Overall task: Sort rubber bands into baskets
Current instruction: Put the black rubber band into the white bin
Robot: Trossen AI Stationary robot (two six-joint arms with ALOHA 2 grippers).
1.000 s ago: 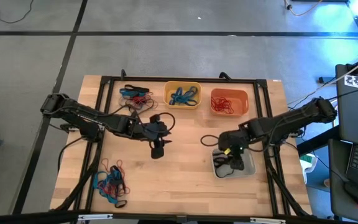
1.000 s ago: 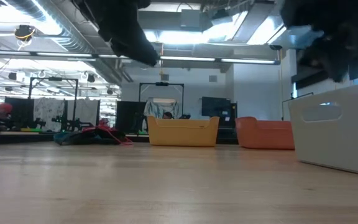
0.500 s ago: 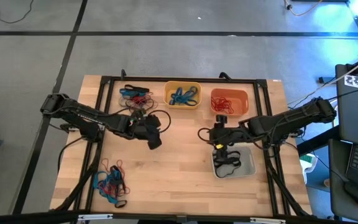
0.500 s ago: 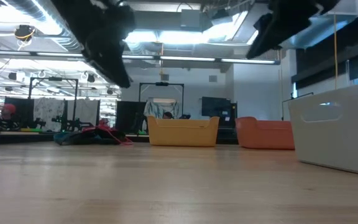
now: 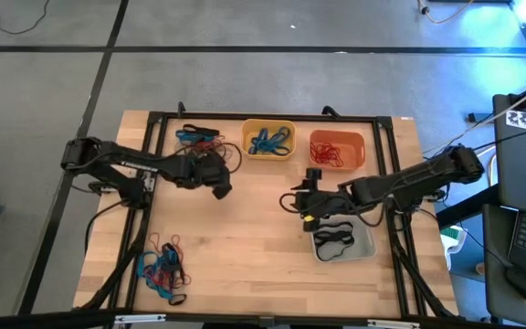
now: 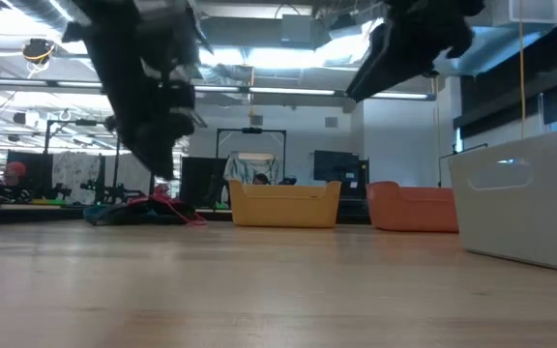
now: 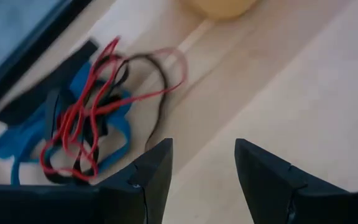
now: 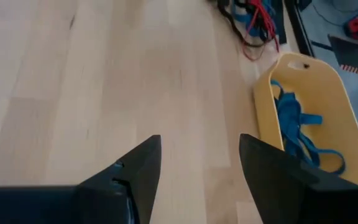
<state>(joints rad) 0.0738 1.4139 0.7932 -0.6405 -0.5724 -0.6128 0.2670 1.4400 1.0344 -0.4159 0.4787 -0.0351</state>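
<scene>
Moved since a second ago: left gripper (image 5: 219, 189) has pulled back from mid-table toward the far-left pile; right gripper (image 5: 292, 201) has come off the grey basket (image 5: 363, 247) toward the table's middle
Left gripper: jaws apart, nothing between them; just beside the far pile of rubber bands (image 7: 86, 118) near the table's (image 5: 254, 265) far edge
Right gripper: jaws apart, holding nothing
Yellow basket (image 5: 268, 139): far edge, blue bands inside
Orange basket (image 5: 337, 150): far edge, right of the yellow one; red bands inside
Grey basket: near the right edge; black bands inside
Second pile (image 5: 163, 270): mixed bands, near-left corner
</scene>
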